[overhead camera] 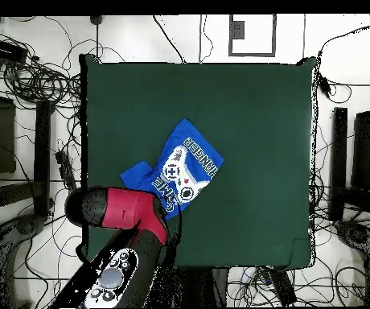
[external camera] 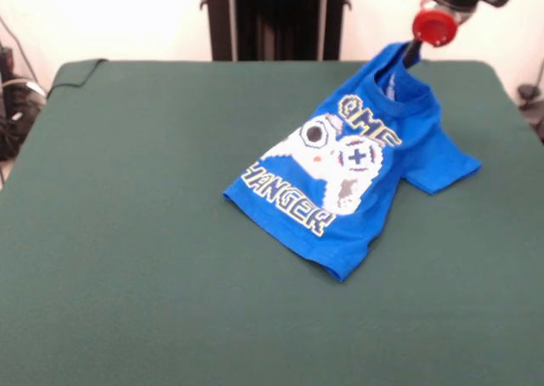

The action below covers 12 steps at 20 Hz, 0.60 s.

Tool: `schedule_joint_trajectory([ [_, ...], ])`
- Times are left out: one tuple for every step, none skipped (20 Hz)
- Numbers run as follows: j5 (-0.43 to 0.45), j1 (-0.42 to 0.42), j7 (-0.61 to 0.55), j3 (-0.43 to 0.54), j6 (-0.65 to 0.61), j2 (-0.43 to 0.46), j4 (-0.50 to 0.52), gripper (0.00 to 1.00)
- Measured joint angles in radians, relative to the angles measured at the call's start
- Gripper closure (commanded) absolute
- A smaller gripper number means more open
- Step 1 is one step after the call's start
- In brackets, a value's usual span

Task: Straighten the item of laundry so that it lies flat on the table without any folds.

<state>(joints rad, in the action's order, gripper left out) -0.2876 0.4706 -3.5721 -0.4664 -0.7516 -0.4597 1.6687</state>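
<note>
Shirt (external camera: 353,182) is lying print-up right of centre on the green desk (external camera: 127,233), hem spreading toward the left, while its collar is rising to the tool (external camera: 411,56) at upper right, which is pinching the fabric.

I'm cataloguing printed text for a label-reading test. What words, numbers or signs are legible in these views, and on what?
"HANGER": lower line of block lettering on the blue T-shirt.
"ME": end of the upper line by the collar; the start is creased and unreadable.
"+": sign on the printed game controller.
Nothing readable on the table or the gripper.
</note>
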Motion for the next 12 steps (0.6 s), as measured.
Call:
schedule_joint_trajectory([
  [0.003, 0.001, 0.0, -0.002, -0.001, 0.001, -0.002, 1.0],
  [0.027, 0.011, 0.0, -0.019, -0.005, 0.008, -0.014, 1.0],
  [0.04, 0.017, 0.0, -0.028, -0.008, 0.012, -0.021, 1.0],
  [0.082, 0.034, 0.0, -0.053, -0.018, 0.021, -0.042, 1.0],
  [0.099, 0.041, 0.0, -0.062, -0.023, 0.023, -0.051, 1.0],
  [0.111, 0.046, 0.0, -0.069, -0.026, 0.025, -0.057, 1.0],
  [0.133, 0.057, 0.0, -0.082, -0.032, 0.029, -0.072, 1.0],
  [0.146, 0.065, 0.0, -0.091, -0.036, 0.033, -0.086, 1.0],
  [0.148, 0.069, 0.0, -0.093, -0.036, 0.034, -0.095, 1.0],
  [0.15, 0.073, 0.0, -0.095, -0.037, 0.036, -0.103, 1.0],
  [0.15, 0.075, 0.0, -0.095, -0.037, 0.038, -0.109, 1.0],
  [0.15, 0.077, 0.0, -0.095, -0.037, 0.039, -0.116, 1.0],
])
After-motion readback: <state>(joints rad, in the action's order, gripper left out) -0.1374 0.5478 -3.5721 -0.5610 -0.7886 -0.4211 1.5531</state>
